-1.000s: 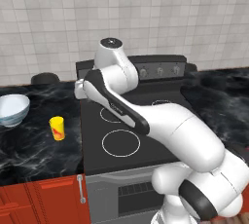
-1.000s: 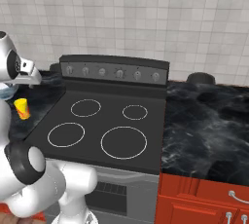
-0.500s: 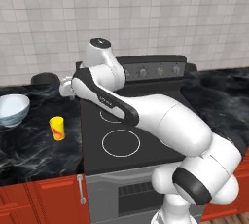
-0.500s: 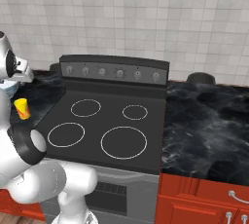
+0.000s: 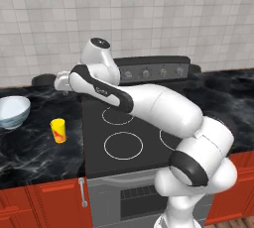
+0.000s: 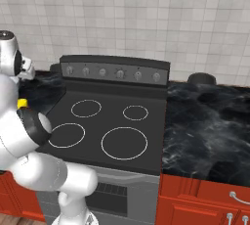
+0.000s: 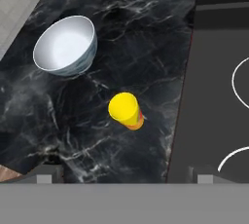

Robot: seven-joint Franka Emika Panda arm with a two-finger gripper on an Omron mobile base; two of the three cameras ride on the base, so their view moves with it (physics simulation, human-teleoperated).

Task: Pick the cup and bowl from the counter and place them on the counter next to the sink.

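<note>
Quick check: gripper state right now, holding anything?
Gripper: open, holding nothing; above the counter, with the cup and bowl untouched below.

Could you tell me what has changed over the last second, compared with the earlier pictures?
The arm has swung further left, from above the stovetop out over the counter, so the hand now sits above the cup. Its jaws are open and hold nothing. The cup and the bowl stand where they were, apart from each other, untouched.
</note>
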